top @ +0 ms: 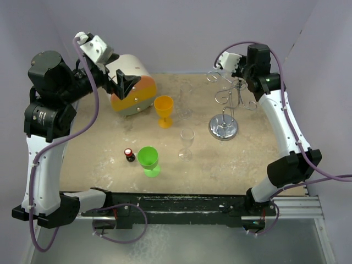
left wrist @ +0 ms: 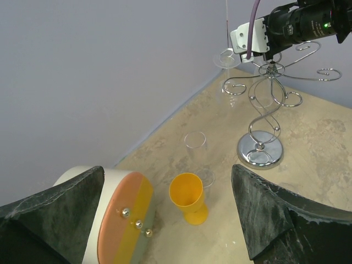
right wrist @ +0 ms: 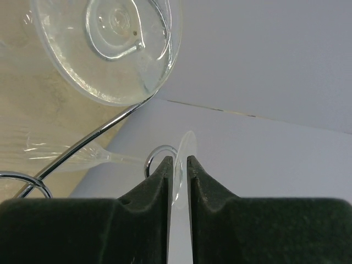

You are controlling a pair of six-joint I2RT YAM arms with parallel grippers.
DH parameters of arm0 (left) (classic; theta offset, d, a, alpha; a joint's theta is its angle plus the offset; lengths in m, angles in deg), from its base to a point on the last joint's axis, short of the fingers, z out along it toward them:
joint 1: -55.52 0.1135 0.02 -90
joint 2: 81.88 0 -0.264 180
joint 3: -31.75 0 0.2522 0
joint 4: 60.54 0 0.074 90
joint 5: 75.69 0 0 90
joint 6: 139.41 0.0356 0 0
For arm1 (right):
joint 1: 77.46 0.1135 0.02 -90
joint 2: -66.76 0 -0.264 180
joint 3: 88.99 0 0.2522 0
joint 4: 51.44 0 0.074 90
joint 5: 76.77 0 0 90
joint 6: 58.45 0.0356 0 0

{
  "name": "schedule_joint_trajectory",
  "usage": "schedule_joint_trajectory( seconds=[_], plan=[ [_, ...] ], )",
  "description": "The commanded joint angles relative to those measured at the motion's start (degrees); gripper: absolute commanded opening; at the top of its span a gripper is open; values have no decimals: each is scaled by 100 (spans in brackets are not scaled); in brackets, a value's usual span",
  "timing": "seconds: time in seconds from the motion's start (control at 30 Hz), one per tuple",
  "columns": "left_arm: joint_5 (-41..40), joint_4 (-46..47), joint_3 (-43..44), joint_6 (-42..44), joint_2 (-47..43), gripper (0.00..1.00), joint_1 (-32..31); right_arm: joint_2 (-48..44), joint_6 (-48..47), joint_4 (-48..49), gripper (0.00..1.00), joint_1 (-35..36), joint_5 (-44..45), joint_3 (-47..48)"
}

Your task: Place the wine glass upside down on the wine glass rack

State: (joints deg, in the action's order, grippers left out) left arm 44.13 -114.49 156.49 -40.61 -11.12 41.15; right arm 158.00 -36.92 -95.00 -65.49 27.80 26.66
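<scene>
**Glass foot in a slim gap, up at the rack**

My right end effector point(right wrist: 180, 165) is narrow. The thin round foot of the wine glass point(right wrist: 110, 157) sits edge-on in the slim gap between the dark fingers. I cannot tell if they press on it. The glass is clear and smooth. Its thin stem meets a curled loop at the top of the wine glass rack point(left wrist: 259, 154), a shiny silver wire stand with a round mirror-like base.

My left end effector point(top: 125, 82) is wide and holds nothing, above a rounded striped box point(top: 132, 96). On the sandy, speckled worktop point(top: 236, 165) stand an orange cup point(top: 163, 110), a green cup point(top: 148, 160) and another clear glass point(top: 187, 142).
</scene>
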Motion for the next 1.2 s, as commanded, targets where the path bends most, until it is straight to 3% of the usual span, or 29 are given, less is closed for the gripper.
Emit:
schedule_joint_trajectory(
  seconds=[0.0, 0.67, 1.17],
  plan=[
    [24, 113, -16, 91, -135, 100, 35, -44, 187, -166, 20, 35, -296, 133],
    [26, 92, -54, 117, -209, 99, 31, -177, 440, 173, 23, 30, -650, 249],
    [6, 106, -77, 142, -201, 99, 35, -228, 1170, 278, 28, 34, -1361, 325]
  ],
)
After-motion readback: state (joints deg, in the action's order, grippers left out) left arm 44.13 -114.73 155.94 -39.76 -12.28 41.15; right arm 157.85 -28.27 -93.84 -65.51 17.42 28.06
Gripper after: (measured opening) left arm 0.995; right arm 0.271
